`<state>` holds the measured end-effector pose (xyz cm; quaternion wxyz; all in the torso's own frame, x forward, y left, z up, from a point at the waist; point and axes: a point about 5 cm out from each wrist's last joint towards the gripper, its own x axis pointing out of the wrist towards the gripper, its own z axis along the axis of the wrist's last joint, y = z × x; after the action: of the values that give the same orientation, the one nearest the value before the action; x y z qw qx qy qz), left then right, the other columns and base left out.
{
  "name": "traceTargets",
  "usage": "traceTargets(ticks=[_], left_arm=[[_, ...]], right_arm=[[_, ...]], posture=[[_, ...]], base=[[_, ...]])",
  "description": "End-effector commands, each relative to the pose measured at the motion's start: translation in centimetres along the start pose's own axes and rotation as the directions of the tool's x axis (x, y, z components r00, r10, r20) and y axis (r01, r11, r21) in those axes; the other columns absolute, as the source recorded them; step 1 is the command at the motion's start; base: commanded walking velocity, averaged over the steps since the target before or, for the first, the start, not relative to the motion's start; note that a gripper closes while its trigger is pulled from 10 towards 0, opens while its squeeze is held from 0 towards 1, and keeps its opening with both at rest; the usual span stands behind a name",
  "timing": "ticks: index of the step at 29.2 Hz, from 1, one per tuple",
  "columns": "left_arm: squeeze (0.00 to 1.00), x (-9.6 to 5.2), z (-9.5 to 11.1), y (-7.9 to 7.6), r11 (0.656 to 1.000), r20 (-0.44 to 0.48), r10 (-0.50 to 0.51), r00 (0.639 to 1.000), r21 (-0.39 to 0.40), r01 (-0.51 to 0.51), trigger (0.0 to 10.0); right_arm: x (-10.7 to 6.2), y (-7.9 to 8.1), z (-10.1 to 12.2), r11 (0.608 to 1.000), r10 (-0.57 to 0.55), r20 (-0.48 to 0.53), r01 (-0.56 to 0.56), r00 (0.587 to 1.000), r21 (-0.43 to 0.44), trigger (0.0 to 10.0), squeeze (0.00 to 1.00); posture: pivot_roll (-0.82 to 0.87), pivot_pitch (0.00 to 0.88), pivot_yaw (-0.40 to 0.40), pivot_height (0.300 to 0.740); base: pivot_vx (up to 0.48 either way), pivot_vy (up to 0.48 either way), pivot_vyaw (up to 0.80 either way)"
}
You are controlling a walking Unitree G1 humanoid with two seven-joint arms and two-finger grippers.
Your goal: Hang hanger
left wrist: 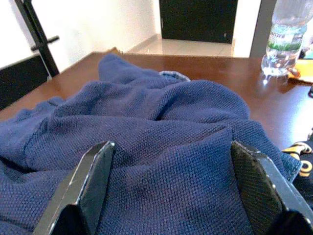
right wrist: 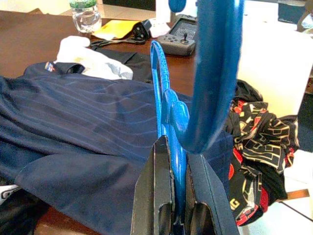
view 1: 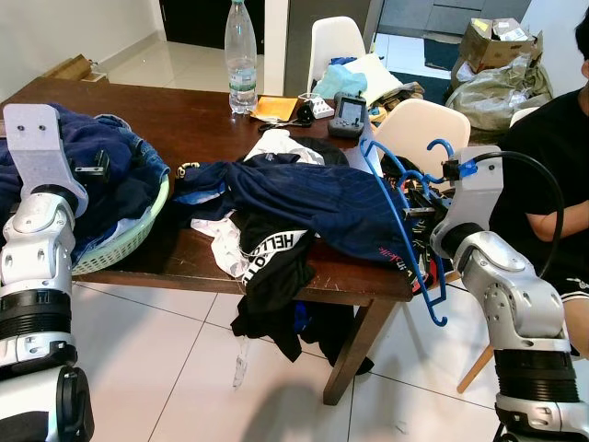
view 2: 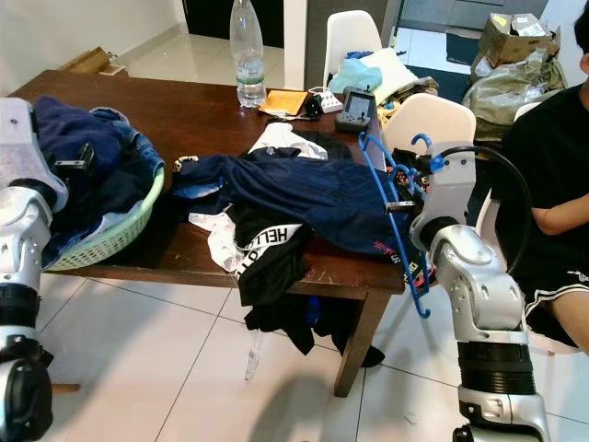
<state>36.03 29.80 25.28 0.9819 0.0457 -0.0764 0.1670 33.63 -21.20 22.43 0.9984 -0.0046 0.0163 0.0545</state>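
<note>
blue hanger [view 1: 402,207] in right hand [view 1: 419,208]

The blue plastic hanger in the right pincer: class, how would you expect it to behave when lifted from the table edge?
The blue hanger probably stays stiff: its thin frame keeps its shape in the right pincer, shut on it. It looks light, being slim open plastic. It may snag, since the navy garment lies against it.
</note>
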Motion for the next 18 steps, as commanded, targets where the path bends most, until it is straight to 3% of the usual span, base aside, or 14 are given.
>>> traceTargets(ticks=[1,14,16,18], left_arm=[[0.00,0.0,-0.6,0.4,1.000,-0.027,0.013,1.000,0.004,-0.013,0.0],[0.00,0.2,1.4,0.5,0.997,0.055,0.021,0.998,0.072,-0.025,0.0],[0.00,0.2,2.1,0.5,0.997,0.080,0.021,0.997,0.075,-0.027,0.0],[0.00,0.6,5.2,0.0,0.998,0.184,0.006,0.983,0.055,-0.016,0.0]], right_arm=[[-0.2,0.0,0.5,1.000,0.002,0.009,-0.001,1.000,-0.013,10.0,0.00],[0.1,0.4,0.6,1.000,0.010,0.013,-0.010,1.000,0.002,10.0,0.00],[0.1,0.5,0.6,1.000,0.010,0.017,-0.010,1.000,0.004,10.0,0.00],[0.3,0.5,0.8,1.000,0.006,0.030,-0.006,1.000,0.011,10.0,0.00]], posture=[[0.03,0.152,-0.063,0.740],[0.05,0.137,-0.054,0.740],[0.05,0.131,-0.049,0.740],[0.06,0.117,-0.045,0.740]], base=[[0.000,0.000,0.00],[0.000,0.000,0.00],[0.000,0.000,0.00],[0.000,0.000,0.00]])
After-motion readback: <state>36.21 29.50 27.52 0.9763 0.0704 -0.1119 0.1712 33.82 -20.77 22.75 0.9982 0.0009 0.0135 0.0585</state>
